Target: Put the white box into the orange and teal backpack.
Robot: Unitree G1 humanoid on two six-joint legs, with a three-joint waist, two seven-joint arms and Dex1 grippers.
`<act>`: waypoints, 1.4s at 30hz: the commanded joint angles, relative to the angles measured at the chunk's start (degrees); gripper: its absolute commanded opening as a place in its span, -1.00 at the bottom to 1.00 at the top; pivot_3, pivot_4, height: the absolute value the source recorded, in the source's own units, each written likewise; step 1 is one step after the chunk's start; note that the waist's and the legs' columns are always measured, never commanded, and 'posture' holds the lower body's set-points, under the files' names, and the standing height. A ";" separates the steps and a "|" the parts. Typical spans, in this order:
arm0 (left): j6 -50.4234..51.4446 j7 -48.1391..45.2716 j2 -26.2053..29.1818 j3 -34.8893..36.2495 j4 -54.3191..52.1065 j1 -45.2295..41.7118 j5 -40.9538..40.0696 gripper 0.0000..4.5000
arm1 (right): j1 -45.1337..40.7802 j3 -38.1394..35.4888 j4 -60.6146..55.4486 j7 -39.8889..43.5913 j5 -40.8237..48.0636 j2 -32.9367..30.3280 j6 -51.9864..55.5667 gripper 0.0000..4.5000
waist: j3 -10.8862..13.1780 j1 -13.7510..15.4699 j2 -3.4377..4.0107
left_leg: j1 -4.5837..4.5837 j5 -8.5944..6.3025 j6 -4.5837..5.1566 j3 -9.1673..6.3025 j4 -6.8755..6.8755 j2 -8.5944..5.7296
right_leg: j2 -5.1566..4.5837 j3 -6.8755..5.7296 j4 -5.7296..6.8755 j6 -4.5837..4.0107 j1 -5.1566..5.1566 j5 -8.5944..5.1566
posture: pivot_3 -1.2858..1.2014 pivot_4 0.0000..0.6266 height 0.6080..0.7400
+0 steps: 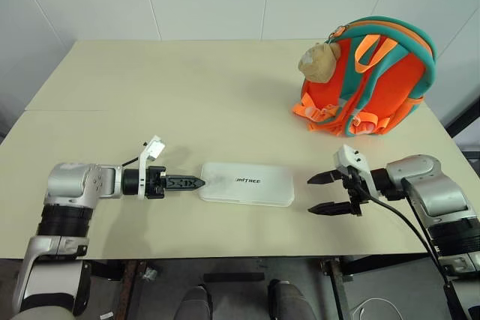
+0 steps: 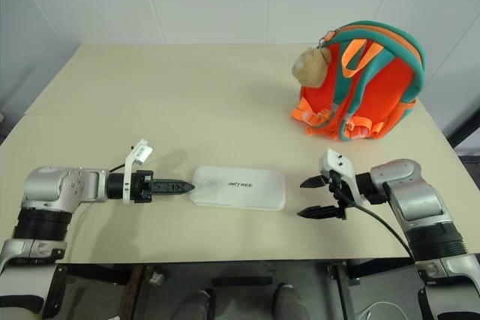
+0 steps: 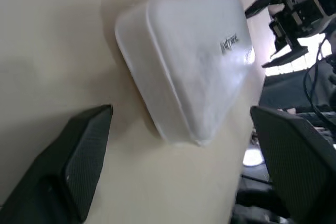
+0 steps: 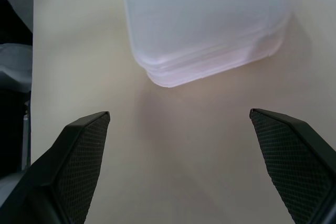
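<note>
Now, nearest me: the white box point(image 1: 247, 183) lies flat on the tabletop point(image 1: 187, 103) close to the front edge, long side running left to right, lettering up.
Left gripper: my left gripper point(image 1: 193, 182) sits just beside the box's left short end, pointing along the tabletop at it; in the left wrist view the fingers point(image 3: 73, 161) stand wide apart with the box's corner between and beyond them, holding nothing.
Right gripper: my right gripper point(image 1: 322, 193) faces the box's right short end with a strip of bare tabletop between; its jaws are spread, empty.
Arm pose: both forearms come in from the sides, low over the tabletop, grippers aimed at each other across the box.
Handling, my guess: the box looks rigid, smooth and fairly light, likely slippery; I would pinch each short end, or squeeze it end to end between both grippers.
Far right: the orange and teal backpack point(image 1: 375, 80) stands upright, well apart from the box, plush animal point(image 1: 319, 60) on its left side; I cannot tell whether its opening is unzipped.
</note>
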 commanded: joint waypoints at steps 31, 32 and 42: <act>11.75 3.01 -10.15 0.61 17.74 -9.55 -3.70 0.99 | -1.49 0.91 4.25 -6.06 -0.10 9.37 -11.44 1.00 | -0.02 0.12 -0.02 | 0.06 -0.03 -0.02 -0.02 0.28 -0.02 | -0.01 -0.01 -0.03 0.08 0.24 0.04 | 0.03 -0.52 1.00; 11.81 3.05 -10.28 0.47 17.79 -9.57 -3.71 0.99 | -1.49 0.78 4.54 -6.18 -0.18 9.35 -11.87 1.00 | -0.02 0.14 -0.02 | 0.06 -0.03 -0.02 -0.02 0.28 -0.02 | -0.01 -0.01 -0.03 0.08 0.24 0.04 | 0.03 -0.52 1.00; 13.63 1.45 -10.16 -0.04 15.10 -7.28 -6.09 0.01 | 1.83 -0.75 3.20 -7.92 0.06 7.75 -14.63 1.00 | -0.02 0.13 -0.02 | 0.05 -0.06 -0.04 -0.02 0.24 -0.02 | -0.01 -0.01 -0.04 0.08 0.22 0.04 | 0.03 -0.52 1.00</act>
